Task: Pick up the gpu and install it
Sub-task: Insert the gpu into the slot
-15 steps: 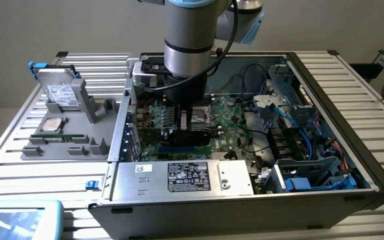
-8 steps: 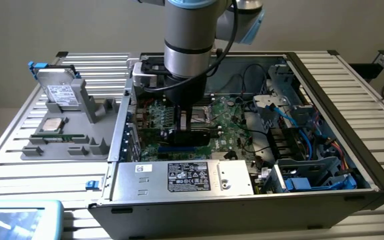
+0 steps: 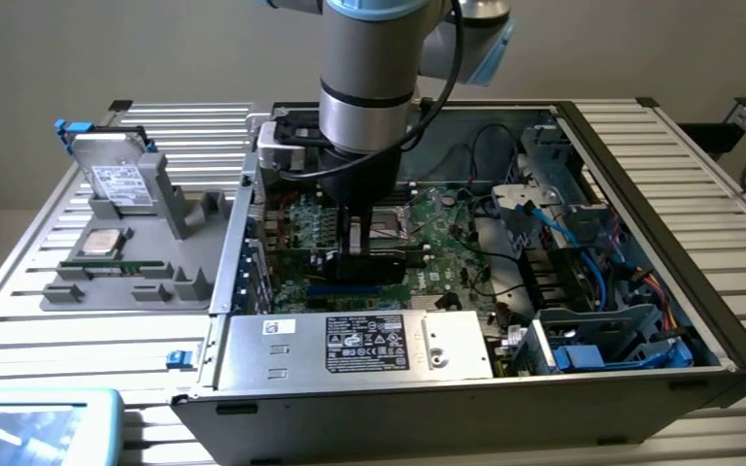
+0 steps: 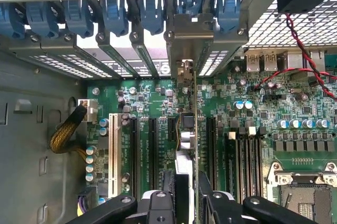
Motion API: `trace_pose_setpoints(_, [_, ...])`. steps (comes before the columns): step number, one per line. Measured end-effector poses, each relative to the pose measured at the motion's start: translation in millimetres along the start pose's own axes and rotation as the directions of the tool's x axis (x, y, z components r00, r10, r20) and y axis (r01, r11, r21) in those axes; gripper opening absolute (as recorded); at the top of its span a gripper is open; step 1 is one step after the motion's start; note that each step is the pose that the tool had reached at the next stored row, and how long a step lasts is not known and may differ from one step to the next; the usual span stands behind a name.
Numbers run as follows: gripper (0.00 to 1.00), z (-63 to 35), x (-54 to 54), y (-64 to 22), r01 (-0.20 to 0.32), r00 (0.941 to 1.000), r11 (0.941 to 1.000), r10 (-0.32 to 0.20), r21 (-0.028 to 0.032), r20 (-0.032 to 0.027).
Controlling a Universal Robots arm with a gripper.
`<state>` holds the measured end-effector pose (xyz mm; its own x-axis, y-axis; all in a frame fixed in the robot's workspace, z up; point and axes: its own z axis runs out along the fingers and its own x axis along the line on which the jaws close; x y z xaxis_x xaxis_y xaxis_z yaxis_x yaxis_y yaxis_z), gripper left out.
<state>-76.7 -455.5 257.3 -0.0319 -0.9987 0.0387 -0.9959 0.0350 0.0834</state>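
The gpu (image 3: 387, 267), being held clamped edge-on in the gripper (image 4: 187, 198) over the slots at the motherboard's (image 4: 295, 124) rear edge, is probably best being kept upright, its bracket (image 4: 192, 37) being lined up with the case's (image 3: 723, 340) rear opening.

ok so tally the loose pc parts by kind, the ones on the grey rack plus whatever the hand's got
hard drive: 1, upright on the grey rack
processor chip: 1, on the rack
memory stick: 1, on the rack
graphics card: 1, gripped in the hand inside the case, over the board's slots
total: 4
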Motion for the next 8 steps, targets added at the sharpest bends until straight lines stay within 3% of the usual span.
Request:
trace_pose_setpoints(4, [0.28,0.0,0.1,0.0,0.000,1.0000,1.0000,0.000,0.0003,0.0020])
trace_pose_setpoints(8, [0.28,0.1,0.9,-0.1,0.001,0.9999,1.0000,-0.001,0.0006,0.0109])
